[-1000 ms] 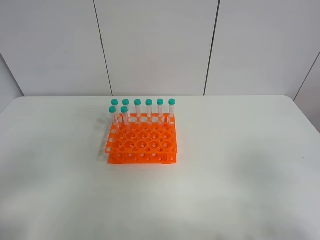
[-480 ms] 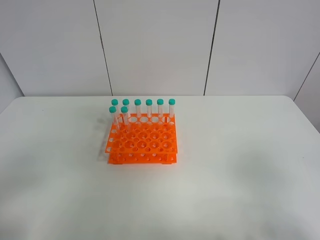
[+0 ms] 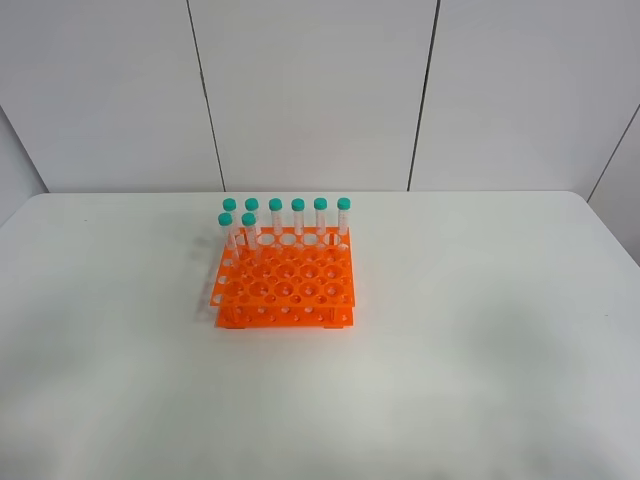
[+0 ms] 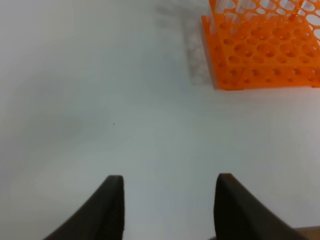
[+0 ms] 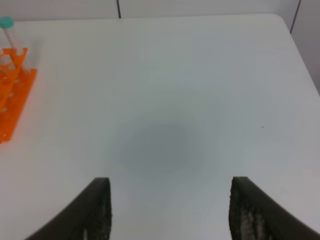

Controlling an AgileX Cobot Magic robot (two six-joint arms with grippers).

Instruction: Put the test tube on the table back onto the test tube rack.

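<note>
When we hold the overhead view against the two earlier ones, we find nothing changed: the test tube rack (image 3: 285, 284) sits in the same spot, left of centre in the frame, and eight teal-capped tubes stand upright in it, six along its far row and two just in front at the left end. No tube lies anywhere on the counter (image 3: 480, 330) in any view, so we judge the test tube (image 3: 248, 235) is already among those in the rack; which of the eight it is, we cannot tell. Neither arm shows in the overhead view. The left end effector (image 4: 167, 210) has its fingers partly open and holds nothing, and the right end effector (image 5: 170, 212) is spread wider and empty over bare counter. We read the task as finished.
</note>
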